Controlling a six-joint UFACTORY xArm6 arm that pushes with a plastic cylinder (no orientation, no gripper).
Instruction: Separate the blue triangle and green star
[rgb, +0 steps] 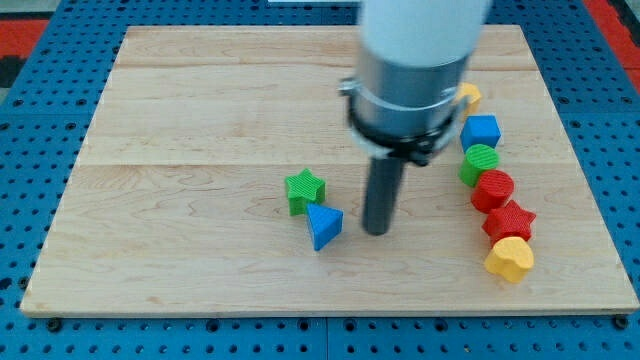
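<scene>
The green star (304, 189) lies near the middle of the wooden board (180, 150). The blue triangle (323, 225) sits just below and to the right of it, touching it. My tip (376, 231) rests on the board a short way to the right of the blue triangle, with a small gap between them. The rod rises from there into the arm's wide white and grey body, which hides part of the board behind it.
A column of blocks runs down the view's right: a yellow block (468, 96) partly hidden by the arm, a blue cube (480, 131), a green cylinder (479, 163), a red cylinder (492, 188), a red star (508, 220), a yellow heart (510, 259).
</scene>
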